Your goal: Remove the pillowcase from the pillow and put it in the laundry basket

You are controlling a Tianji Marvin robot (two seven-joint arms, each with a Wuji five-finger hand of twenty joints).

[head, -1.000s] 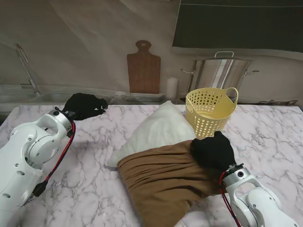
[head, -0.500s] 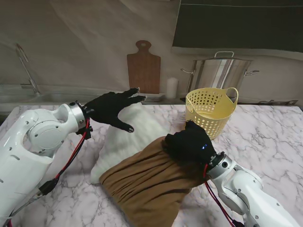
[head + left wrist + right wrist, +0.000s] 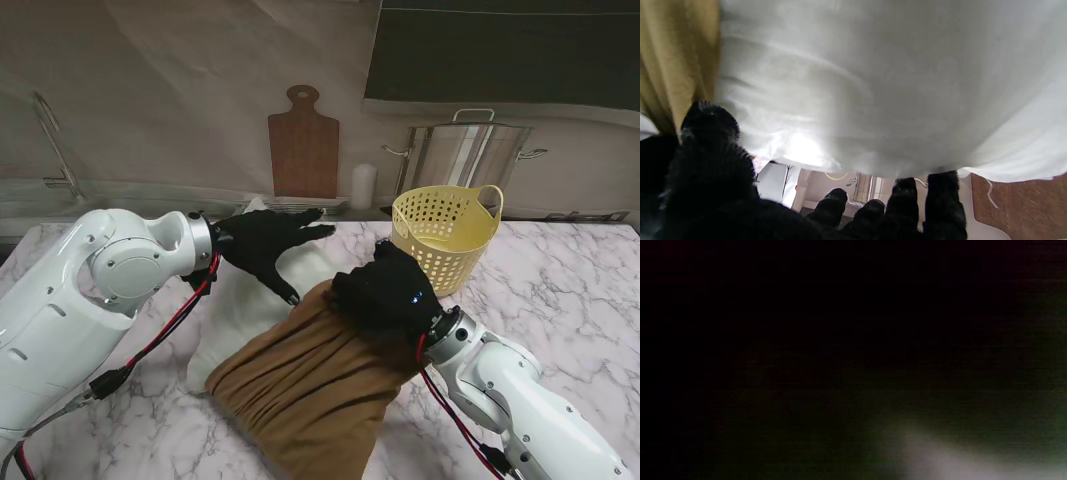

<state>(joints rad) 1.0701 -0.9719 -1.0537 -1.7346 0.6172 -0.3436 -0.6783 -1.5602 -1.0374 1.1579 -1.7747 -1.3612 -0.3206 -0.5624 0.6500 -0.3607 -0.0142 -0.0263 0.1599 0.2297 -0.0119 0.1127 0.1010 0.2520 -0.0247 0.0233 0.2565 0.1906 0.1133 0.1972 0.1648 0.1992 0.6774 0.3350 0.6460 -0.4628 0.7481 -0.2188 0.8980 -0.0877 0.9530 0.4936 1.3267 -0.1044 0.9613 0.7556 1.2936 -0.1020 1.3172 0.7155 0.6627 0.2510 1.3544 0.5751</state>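
Observation:
The white pillow point(image 3: 238, 308) lies on the marble table, its nearer half still inside the brown pillowcase point(image 3: 310, 385). My left hand point(image 3: 268, 247) is open, its black fingers spread over the pillow's bare far end and touching it. The left wrist view shows the pillow point(image 3: 873, 83) close against the fingertips point(image 3: 942, 196), with the pillowcase point(image 3: 673, 60) beside the thumb. My right hand point(image 3: 385, 293) is shut on the bunched open edge of the pillowcase. The right wrist view is almost black. The yellow laundry basket point(image 3: 445, 235) stands just beyond the right hand.
Along the back wall are a wooden cutting board point(image 3: 303, 145), a white cylinder point(image 3: 364, 185), a stack of plates point(image 3: 298, 207) and a steel pot point(image 3: 465, 155). A faucet point(image 3: 55, 140) is at the far left. Bare marble table point(image 3: 580, 300) shows at the right.
My left hand opened and swung right onto the pillow's bare end. The right hand dragged the pillowcase edge leftward and farther from me, and the pillow shifted left.

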